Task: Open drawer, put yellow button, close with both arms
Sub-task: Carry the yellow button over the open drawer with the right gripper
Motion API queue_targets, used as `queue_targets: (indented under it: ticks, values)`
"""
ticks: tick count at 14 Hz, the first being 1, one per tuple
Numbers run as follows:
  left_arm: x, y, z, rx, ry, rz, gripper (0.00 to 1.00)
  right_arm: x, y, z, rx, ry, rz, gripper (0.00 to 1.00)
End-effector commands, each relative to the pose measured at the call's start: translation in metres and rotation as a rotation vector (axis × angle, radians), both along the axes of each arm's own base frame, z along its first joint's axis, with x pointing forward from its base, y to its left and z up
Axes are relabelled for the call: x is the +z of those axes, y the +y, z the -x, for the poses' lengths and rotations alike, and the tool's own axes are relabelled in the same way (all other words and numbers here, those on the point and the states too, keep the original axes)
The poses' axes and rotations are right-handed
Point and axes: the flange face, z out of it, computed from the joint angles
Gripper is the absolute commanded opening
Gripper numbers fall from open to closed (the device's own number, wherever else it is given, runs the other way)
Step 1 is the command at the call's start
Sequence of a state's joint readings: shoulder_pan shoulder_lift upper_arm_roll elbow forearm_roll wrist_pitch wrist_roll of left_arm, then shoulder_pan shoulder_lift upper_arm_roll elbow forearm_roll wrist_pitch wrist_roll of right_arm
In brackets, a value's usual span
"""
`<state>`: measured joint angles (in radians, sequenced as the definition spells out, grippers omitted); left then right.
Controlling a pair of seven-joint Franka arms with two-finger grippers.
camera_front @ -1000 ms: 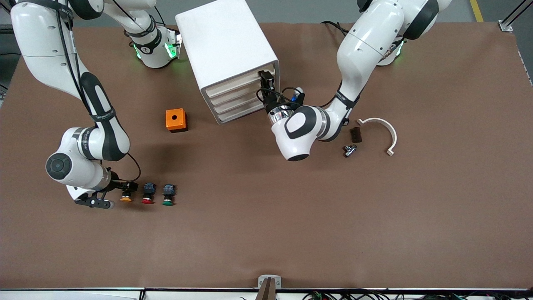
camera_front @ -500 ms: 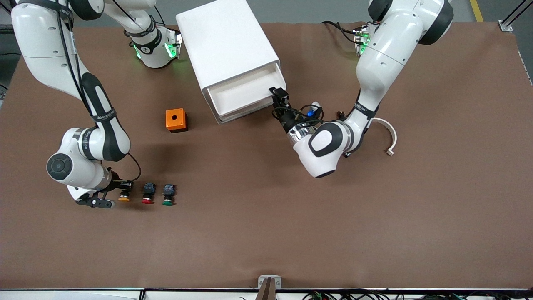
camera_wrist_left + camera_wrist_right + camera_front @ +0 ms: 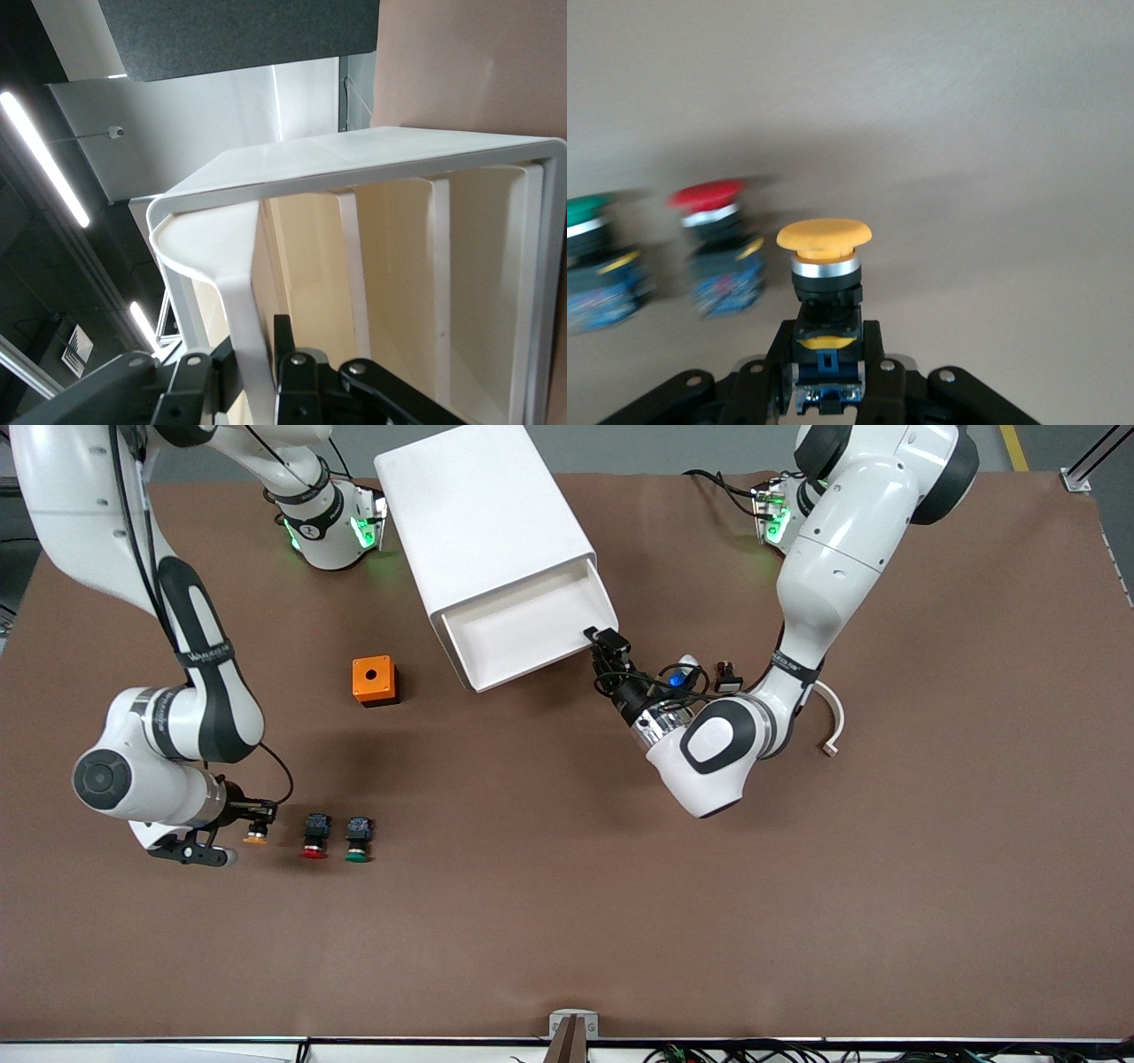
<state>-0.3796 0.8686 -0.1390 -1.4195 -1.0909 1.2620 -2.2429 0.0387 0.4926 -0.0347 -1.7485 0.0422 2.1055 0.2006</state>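
- Drawer: uppermost in white cabinet, pulled out, front corner pinched by left hand, clenched on its rim.
- Yellow button: grasped in right hand, clear of brown counter, beside red button and green button.
- Orange box: near cabinet.

An orange box with a round hole in its top is sitting on the brown bench. Nearer the front camera, a red-capped button and a green-capped button are lying just beside each other. A white curved bracket is lying toward the left arm's end.
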Motion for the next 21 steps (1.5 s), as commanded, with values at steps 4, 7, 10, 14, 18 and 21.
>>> queue_targets:
  ticks: [4,7,10,14,18,21]
  values:
    - [-0.014,0.028,-0.018,0.038,-0.012,0.004,0.16,0.160,0.169,0.077,-0.314,0.061,-0.060,0.00]
    - [-0.009,0.029,-0.021,0.044,-0.021,0.017,0.56,0.203,0.259,0.125,-0.465,0.058,-0.066,0.00]
    - [0.007,0.029,-0.036,0.077,-0.052,0.070,1.00,0.218,0.336,0.173,-0.585,0.052,-0.052,0.00]
    - [0.030,0.055,-0.069,0.158,-0.119,0.181,1.00,0.218,0.423,0.229,-0.750,0.017,-0.097,0.00]
    - [0.055,0.074,-0.090,0.133,-0.416,0.488,1.00,0.180,0.476,0.257,-0.823,-0.008,-0.081,0.00]
    - [0.073,0.072,-0.095,-0.025,-0.646,0.581,1.00,0.156,0.485,0.257,-0.855,-0.024,-0.049,0.00]
